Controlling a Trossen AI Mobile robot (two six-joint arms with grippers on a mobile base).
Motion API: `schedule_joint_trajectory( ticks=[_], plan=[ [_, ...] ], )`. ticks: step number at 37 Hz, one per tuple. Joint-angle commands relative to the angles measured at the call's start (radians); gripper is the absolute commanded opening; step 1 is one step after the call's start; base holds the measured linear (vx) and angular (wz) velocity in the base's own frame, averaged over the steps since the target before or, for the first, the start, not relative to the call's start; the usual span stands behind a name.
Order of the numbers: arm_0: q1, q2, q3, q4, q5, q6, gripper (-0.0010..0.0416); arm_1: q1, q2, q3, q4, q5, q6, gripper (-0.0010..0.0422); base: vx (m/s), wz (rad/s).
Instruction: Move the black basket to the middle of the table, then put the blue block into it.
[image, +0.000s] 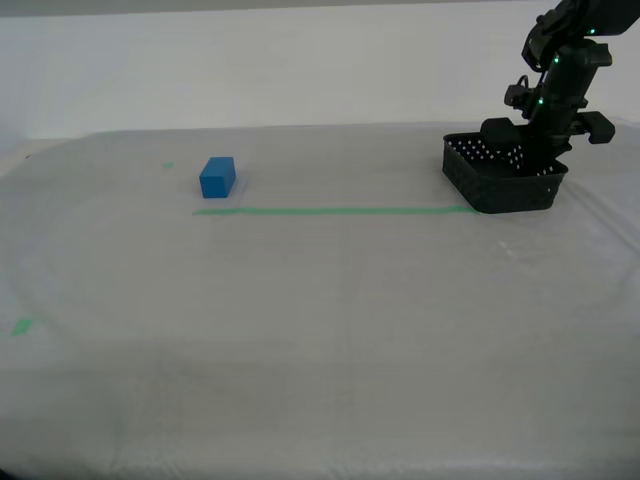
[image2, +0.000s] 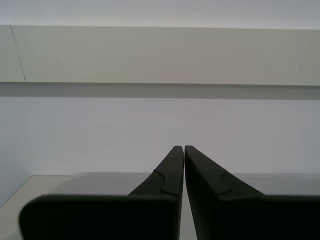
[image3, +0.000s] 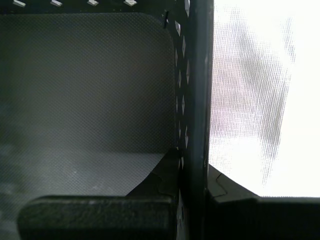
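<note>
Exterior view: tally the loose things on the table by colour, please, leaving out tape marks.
Black: 1, the black basket, its wall clamped by my first gripper.
Blue: 1, the blue block.
Total: 2 on the table.

My first gripper (image3: 192, 165) pinched on a wall, arm reaching down. My second gripper (image2: 184, 150) closed, empty, level.
</note>
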Motion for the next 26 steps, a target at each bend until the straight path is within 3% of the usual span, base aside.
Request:
schedule_joint_trajectory(
  ticks=[1, 9, 26],
  plan=[
    [0.001, -0.007, 0.0, -0.005, -0.001, 0.029, -0.0002, 0.0, 0.0, 0.002, 0.005, 0.0, 0.002, 0.0, 0.0, 0.0],
    [0.003, -0.05, 0.0, -0.009, -0.029, 0.084, -0.0001, 0.0, 0.0, 0.002, 0.005, 0.0, 0.002, 0.0, 0.0, 0.0],
    [0.041, -0.201, -0.014, -0.1, -0.009, 0.179, -0.0001, 0.0, 0.0, 0.002, 0.005, 0.0, 0.002, 0.0, 0.0, 0.0]
  ],
)
